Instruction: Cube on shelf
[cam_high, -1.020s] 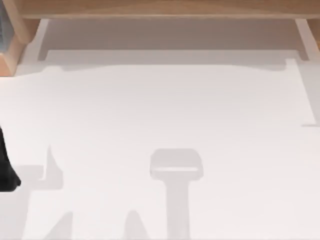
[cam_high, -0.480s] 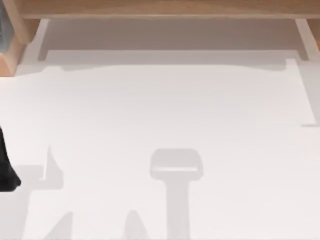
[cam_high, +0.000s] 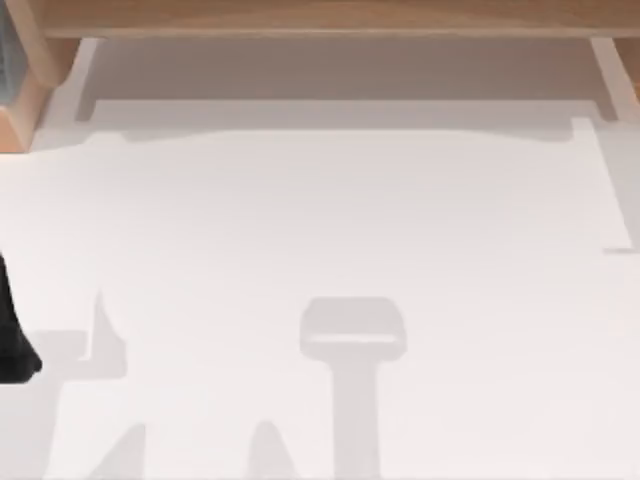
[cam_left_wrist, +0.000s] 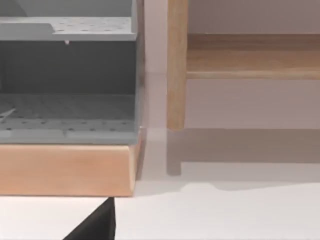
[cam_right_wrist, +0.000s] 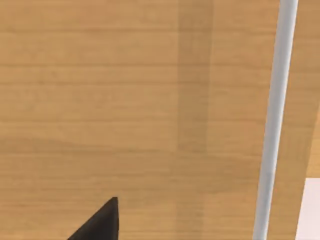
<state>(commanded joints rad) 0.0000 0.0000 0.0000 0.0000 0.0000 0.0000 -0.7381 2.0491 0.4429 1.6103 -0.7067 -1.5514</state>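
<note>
Long light-brown wooden shelf board (cam_high: 330, 17) at 12 o'clock; left arm (cam_high: 12, 335) at 9 o'clock, grip state unclear.

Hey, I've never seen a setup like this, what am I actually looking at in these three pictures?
This is a simulated two-armed robot at a white table. The overhead picture looks down on that table; a long wooden shelf runs along its far edge, and the dark shape at the left edge is part of the left arm. The other two pictures come from cameras on the wrists. The left one faces a grey perforated rack on a wooden base, beside the shelf's upright support. The right one looks closely at wood grain, crossed by a pale bar. A dark fingertip pokes into each.
</note>
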